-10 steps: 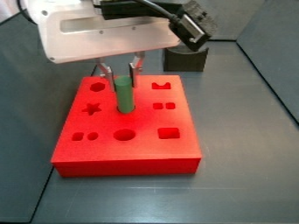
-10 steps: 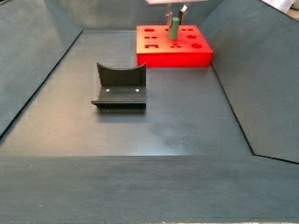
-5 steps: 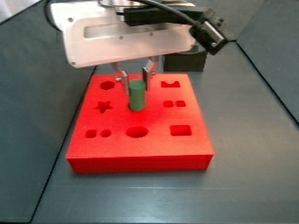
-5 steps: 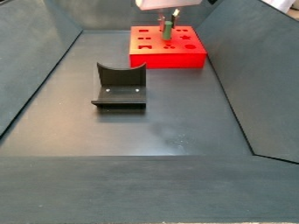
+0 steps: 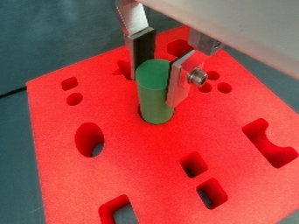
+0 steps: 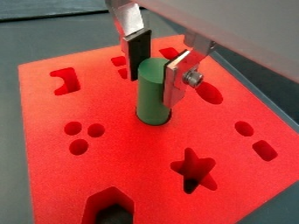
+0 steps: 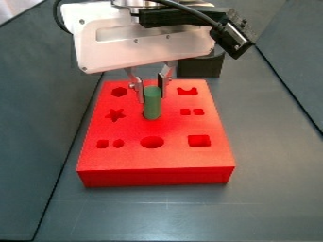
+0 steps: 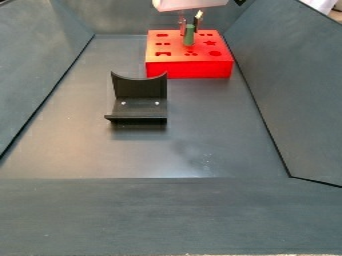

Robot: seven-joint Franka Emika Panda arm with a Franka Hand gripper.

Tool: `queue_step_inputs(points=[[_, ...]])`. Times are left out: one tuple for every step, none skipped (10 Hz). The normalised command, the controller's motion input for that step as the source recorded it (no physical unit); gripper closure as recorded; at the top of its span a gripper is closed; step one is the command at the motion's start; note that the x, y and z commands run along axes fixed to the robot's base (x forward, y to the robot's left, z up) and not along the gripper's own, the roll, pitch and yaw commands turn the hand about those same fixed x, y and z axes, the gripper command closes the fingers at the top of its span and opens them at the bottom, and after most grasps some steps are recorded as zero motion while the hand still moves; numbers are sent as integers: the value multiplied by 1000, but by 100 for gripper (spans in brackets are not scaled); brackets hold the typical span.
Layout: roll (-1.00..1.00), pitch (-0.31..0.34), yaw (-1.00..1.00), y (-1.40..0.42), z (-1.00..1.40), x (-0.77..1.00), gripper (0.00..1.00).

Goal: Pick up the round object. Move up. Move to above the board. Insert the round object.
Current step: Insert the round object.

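The round object, a green peg (image 5: 152,109), stands upright with its lower end in a hole near the middle of the red board (image 5: 128,166). It shows in both wrist views (image 6: 149,109) and both side views (image 7: 151,104) (image 8: 189,38). My gripper (image 5: 158,83) comes down from above the board (image 7: 151,163) and is shut on the peg's upper part. A dark pad lies against one side of it and another against the other. The board's star, square and oval holes are open.
The dark fixture (image 8: 136,97) stands on the grey floor apart from the board (image 8: 201,62). In a side view its top (image 7: 202,64) shows behind the board, partly hidden by my white gripper body (image 7: 139,43). Sloping dark walls enclose the floor.
The board, the peg and my gripper have shifted sideways together a little. Most of that shift happened early. The peg stays upright between the fingers.
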Motion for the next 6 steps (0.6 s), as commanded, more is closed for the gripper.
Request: queue_step_inputs(points=[[83,-160,0,0,-946,-63,100],[16,-186,0,-117,-911,-29,100],[0,-219,0,-109,-849,-89,100],[7,0,0,0,0,0,100],[0,0,0,0,-17,0,100],[31,-41,0,-43,-23,-23,100]])
